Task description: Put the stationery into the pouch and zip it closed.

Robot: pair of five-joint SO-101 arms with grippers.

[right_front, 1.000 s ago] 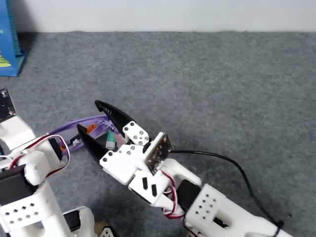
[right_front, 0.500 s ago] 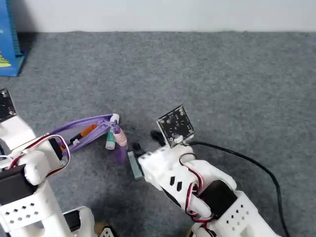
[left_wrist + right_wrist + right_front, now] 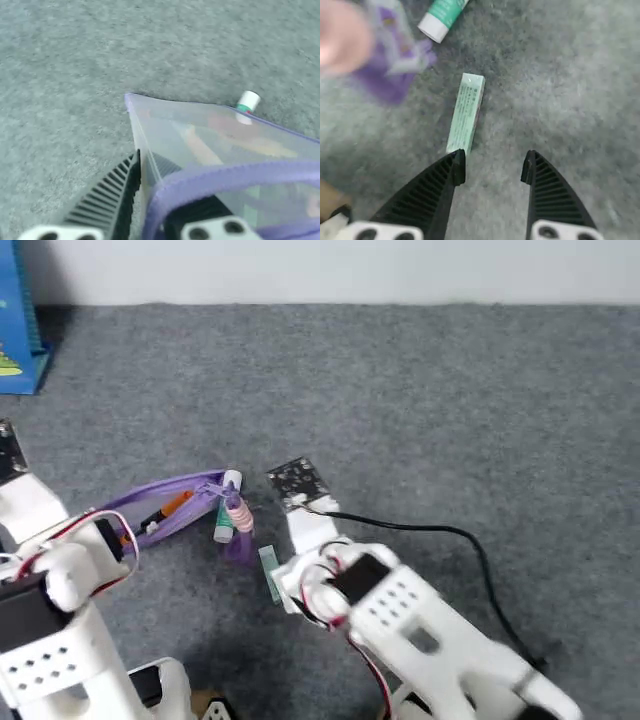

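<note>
On the grey carpeted worktop, the high view showed the clear purple-trimmed zip pouch toward the left edge, with a pale green rectangular bar near its mouth; in the left wrist view the left gripper pinched the pouch's wall; in the right wrist view the right gripper stood spread at the bar's end.

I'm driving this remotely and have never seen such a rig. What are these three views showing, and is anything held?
Two small white robot arms sit at a grey table. The high view looks down from a fixed camera; the other two come from cameras on each wrist. The left arm clamps the purple-edged pouch in its jaws, an orange pen inside. The right arm has its jaws open, empty, near a flat green box; a green-and-white tube lies beside the pouch.
</note>
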